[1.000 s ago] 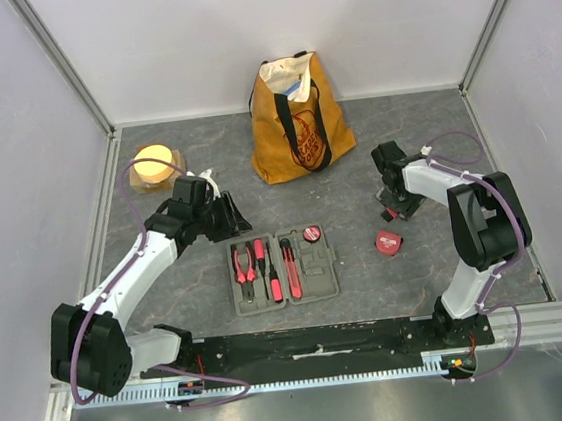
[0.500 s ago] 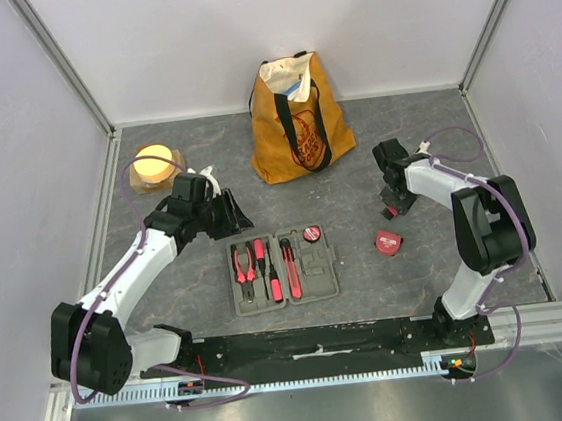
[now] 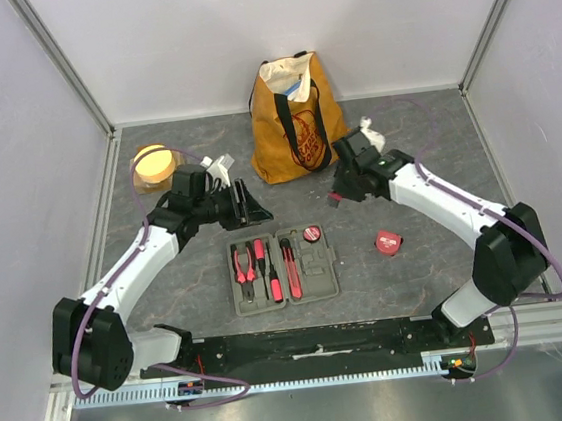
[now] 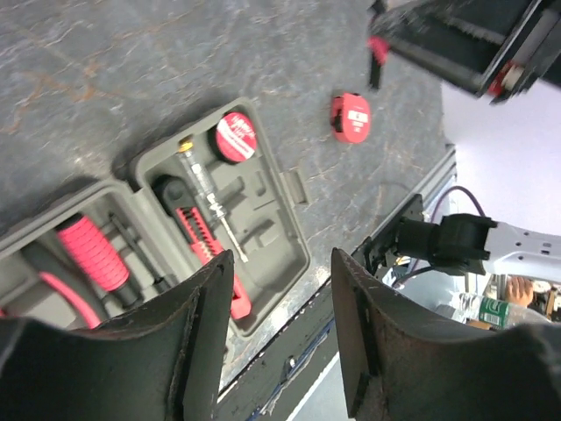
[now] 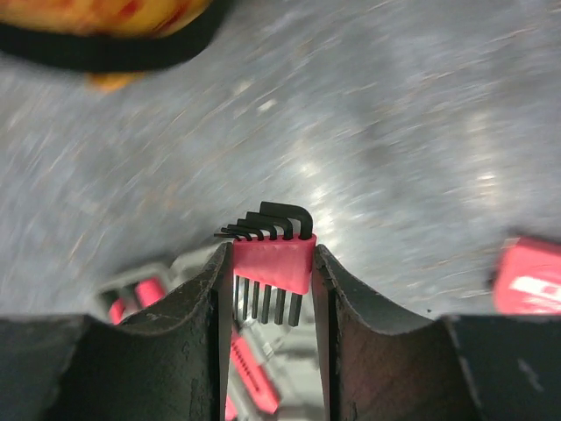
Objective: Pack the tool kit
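The dark-grey tool case (image 3: 319,270) lies open at the table's middle, holding red-handled pliers (image 3: 244,265), a screwdriver (image 3: 261,256), a knife (image 3: 290,262) and a round red disc (image 3: 311,233). The case also shows in the left wrist view (image 4: 289,237). A red tape measure (image 3: 389,242) lies on the table right of the case. My right gripper (image 3: 338,197) hangs above the case's far right and is shut on a red holder of black hex keys (image 5: 270,265). My left gripper (image 3: 251,206) is open and empty, just beyond the case's far edge.
A mustard-yellow tote bag (image 3: 297,118) stands at the back centre, close behind both grippers. A round yellow-topped block (image 3: 154,167) sits at the back left. The tape measure shows at the right edge of the right wrist view (image 5: 530,279).
My right arm has swung left from the right side towards the case, carrying the hex key holder. My left gripper has shifted a little right and farther back.
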